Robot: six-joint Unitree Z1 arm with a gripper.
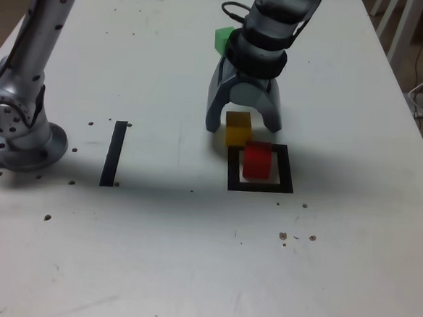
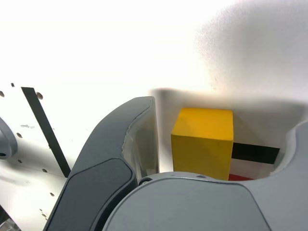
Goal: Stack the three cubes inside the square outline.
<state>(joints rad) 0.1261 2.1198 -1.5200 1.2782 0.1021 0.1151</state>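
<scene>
The yellow cube (image 1: 237,128) rests on the white table, touching the far edge of the square outline (image 1: 260,186). Inside that outline stands the red cube (image 1: 256,161). My gripper (image 1: 243,126) is lowered over the yellow cube, open, with one finger on each side of it. In the wrist view the yellow cube (image 2: 204,144) sits between the fingers (image 2: 110,159) with a gap showing beside it; a piece of the outline (image 2: 255,153) and a sliver of red (image 2: 240,177) lie just past it. The green cube (image 1: 223,39) is farther back, partly hidden by the wrist.
A straight black tape strip (image 1: 114,153) lies at the exterior view's left, near the arm's base (image 1: 18,127). Small holes dot the table (image 1: 189,273). The table's right edge and some cables are at the exterior view's far right.
</scene>
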